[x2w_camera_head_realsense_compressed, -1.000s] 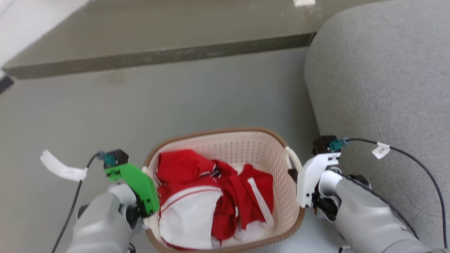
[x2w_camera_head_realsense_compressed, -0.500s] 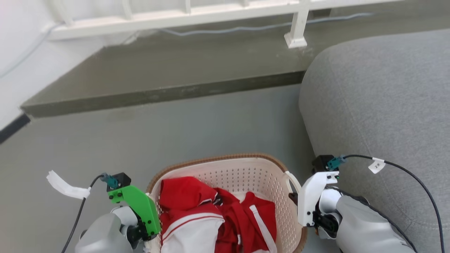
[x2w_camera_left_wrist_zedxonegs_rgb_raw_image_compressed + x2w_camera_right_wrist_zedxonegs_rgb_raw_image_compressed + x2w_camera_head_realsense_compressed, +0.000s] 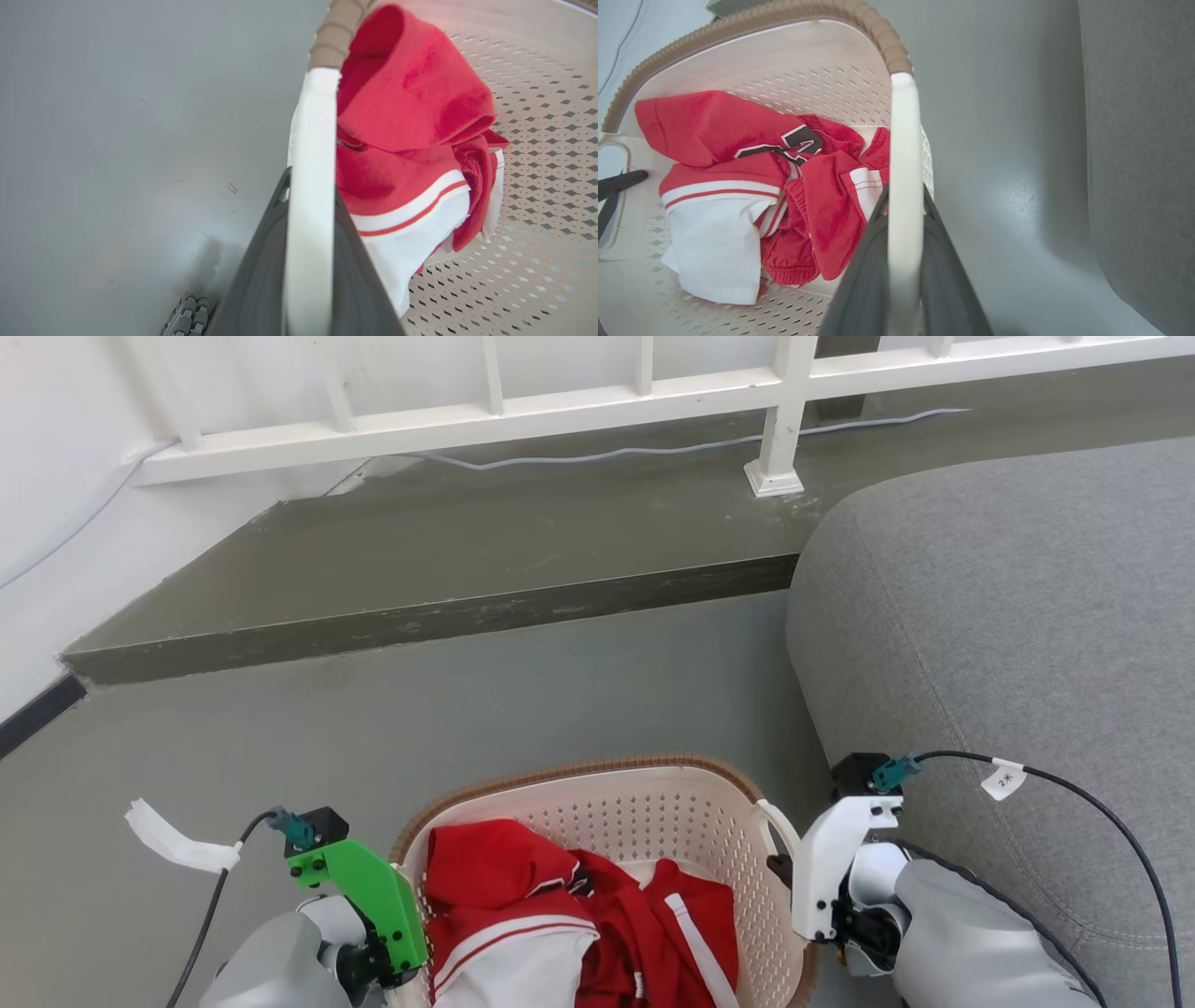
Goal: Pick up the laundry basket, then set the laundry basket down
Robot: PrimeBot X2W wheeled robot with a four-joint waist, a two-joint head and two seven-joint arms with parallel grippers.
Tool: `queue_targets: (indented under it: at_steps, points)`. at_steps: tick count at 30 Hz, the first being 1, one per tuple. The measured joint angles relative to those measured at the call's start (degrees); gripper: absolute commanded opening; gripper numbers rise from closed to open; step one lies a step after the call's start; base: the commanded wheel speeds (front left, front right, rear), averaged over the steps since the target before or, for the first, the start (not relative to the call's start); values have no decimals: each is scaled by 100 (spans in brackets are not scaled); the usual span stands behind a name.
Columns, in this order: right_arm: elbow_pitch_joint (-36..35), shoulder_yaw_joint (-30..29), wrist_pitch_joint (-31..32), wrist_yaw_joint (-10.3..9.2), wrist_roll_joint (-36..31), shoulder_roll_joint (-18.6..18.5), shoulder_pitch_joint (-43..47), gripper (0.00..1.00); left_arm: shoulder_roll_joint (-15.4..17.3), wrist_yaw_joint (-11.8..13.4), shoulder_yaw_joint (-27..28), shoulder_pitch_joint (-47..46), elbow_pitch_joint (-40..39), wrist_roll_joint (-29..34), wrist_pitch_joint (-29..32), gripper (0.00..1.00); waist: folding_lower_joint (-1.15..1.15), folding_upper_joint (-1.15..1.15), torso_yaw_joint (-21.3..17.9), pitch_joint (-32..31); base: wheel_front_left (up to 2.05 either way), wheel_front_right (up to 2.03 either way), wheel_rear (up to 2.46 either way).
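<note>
A: Well, laundry basket [image 3: 635, 821]?
B: Between both arms, beside grey sofa [image 3: 1008, 616]; red clothes [image 3: 504, 877] inside.
A: Grippers?
B: Left gripper [image 3: 310, 179] clamped on its white handle [image 3: 312, 121]; right gripper [image 3: 904, 193] clamps the opposite handle [image 3: 903, 126].

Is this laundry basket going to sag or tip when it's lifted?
Probably stays stiff: the basket is moulded plastic. Likely light, with only a few clothes inside. Gripped at the left handle and right handle, it should hang level.
</note>
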Motion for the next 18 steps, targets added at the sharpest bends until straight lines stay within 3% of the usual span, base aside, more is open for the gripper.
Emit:
queue_targets:
  at_steps: [18]
  points:
    - [-19, 64, 23, 0, 115, 0, 98, 0, 0, 29, -23, 57, 1, 0, 5, 0, 0, 0, -23, -64, 0, 0, 0]
